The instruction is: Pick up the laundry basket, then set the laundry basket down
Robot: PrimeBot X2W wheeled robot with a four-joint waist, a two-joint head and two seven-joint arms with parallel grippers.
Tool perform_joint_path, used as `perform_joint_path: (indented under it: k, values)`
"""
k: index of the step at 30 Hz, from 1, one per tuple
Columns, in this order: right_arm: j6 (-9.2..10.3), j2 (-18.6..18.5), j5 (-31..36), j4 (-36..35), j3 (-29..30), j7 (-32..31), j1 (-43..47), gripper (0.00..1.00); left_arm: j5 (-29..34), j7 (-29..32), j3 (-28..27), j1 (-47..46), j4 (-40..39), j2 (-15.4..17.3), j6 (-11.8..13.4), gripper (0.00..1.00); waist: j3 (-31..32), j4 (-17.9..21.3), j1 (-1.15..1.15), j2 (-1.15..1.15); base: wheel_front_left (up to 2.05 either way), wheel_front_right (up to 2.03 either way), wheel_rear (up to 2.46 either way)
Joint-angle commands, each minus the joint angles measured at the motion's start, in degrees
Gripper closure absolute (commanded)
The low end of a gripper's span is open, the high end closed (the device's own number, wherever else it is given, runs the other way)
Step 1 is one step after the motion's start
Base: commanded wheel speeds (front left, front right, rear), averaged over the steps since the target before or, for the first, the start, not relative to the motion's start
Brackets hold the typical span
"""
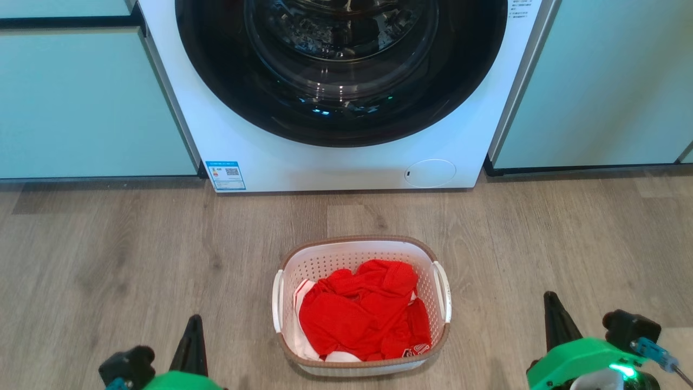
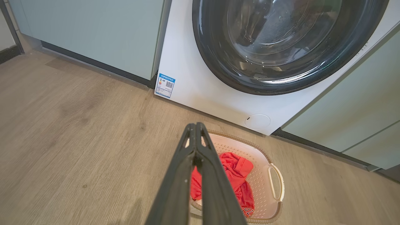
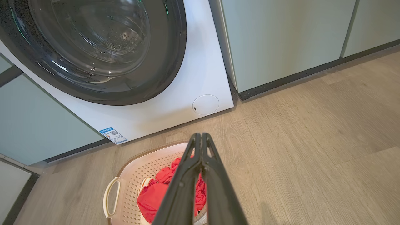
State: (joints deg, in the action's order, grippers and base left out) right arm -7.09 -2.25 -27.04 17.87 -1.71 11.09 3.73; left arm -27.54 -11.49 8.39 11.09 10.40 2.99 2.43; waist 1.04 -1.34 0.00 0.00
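Laundry basket (image 1: 346,260) lies midway between the left and right jaws, both pressed together and empty, a handle (image 1: 443,292) facing each.

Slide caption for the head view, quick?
Laundry basket of red clothes on wood floor before the washer; left tool and right tool shut, flanking it.

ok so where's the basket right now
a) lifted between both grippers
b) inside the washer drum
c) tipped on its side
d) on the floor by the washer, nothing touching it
d: the basket stands upright on the floor in front of the washer, with the left gripper and right gripper shut and apart from it, one on each side.
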Motion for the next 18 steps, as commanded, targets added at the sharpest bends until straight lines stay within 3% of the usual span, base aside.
perform_joint_path:
  k: [1, 18]
  values:
    - [-0.08, -0.69, -1.76, -1.94, 0.36, -0.42, -3.15, 1.00, -1.72, 0.36, -1.30, -3.15, -1.36, 0.67, -0.62, 1.00, -0.02, 0.02, 0.00, 0.00, 0.00, 0.00, 0.00]
    - [-0.13, -0.96, -12.14, -2.27, 1.22, -2.83, -4.19, 1.00, -12.31, 2.58, -2.75, -5.36, -0.63, 1.06, -2.11, 1.00, -0.21, 0.23, 0.00, 0.00, 0.00, 0.00, 0.00]
